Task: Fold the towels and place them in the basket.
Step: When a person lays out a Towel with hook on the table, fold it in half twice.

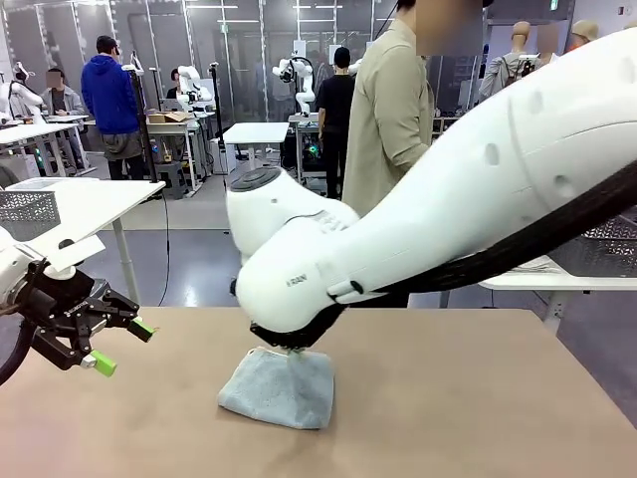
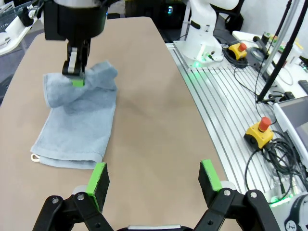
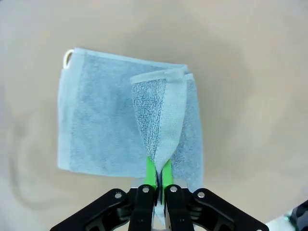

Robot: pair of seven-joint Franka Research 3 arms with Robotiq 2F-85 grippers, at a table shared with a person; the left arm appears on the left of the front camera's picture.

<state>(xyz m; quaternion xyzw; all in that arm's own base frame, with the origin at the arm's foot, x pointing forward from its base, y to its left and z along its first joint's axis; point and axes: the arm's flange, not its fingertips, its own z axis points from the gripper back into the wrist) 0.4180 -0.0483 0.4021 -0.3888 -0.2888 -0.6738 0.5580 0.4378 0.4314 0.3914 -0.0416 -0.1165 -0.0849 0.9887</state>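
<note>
The small light blue-grey terry hand towel (image 3: 106,120) lay near the middle of the brown worktop (image 1: 478,398), mostly flat, with one edge lifted into a peaked fold. On the right arm (image 1: 468,189) the jaws were pressed together, pinching that raised edge between the green pads (image 3: 150,166). On the left arm (image 1: 15,269) the jaws stood spread and empty, well apart from the cloth, over the worktop's left side. The towel looked light, soft and limp: it sagged from the pinch and would likely drape and crease rather than hold a shape, though its looped pile should resist slipping. A hemmed edge or corner seemed the best hold, and a second pinch on the neighbouring corner would probably keep the fold square
</note>
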